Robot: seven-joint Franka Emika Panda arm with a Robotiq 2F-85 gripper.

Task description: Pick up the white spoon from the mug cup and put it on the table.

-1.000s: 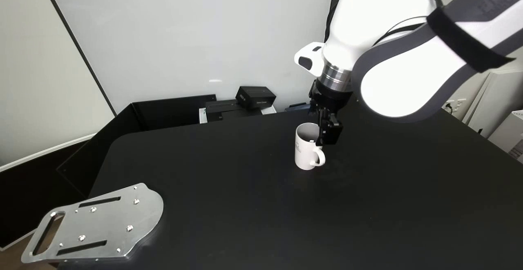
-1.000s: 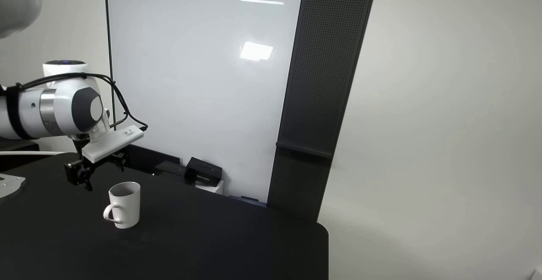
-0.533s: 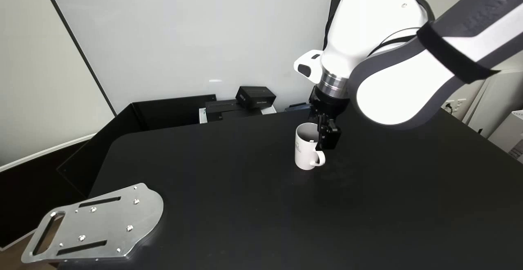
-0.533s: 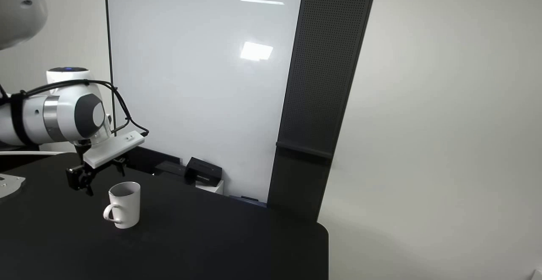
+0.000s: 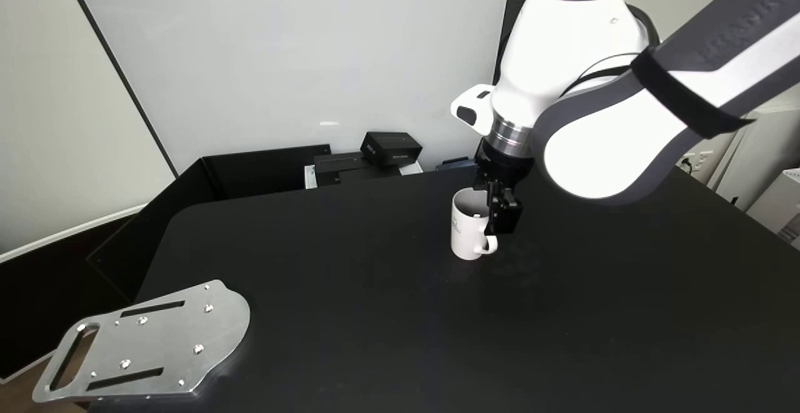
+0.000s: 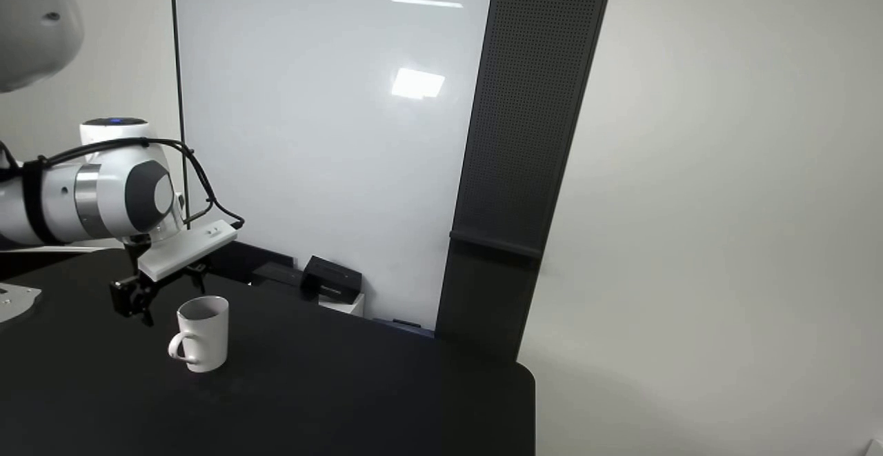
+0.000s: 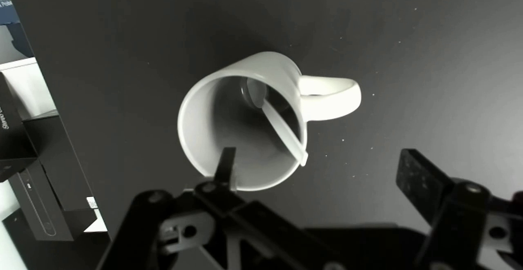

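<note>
The white mug [image 5: 464,232] stands upright on the black table [image 5: 350,325]; it also shows in an exterior view [image 6: 210,339] and in the wrist view [image 7: 192,114]. The white spoon [image 7: 282,131] leans inside the mug, its bowl down and its handle end resting on the rim near the mug's handle. In an exterior view only the spoon's tip [image 5: 477,215] shows. My gripper [image 7: 318,153] is open and empty, pointing down at an angle. In the wrist view one finger overlaps the mug's opening and the other is over the table, with the spoon's end between and ahead of them.
A grey metal plate with slots [image 5: 156,338] lies at the table's near corner; part of it shows in an exterior view [image 6: 15,301]. Black boxes [image 5: 390,149] sit beyond the table's far edge, by a white wall panel [image 5: 294,57].
My arm and open gripper have moved down a little, beside the mug. The mug and the spoon have not moved.
</note>
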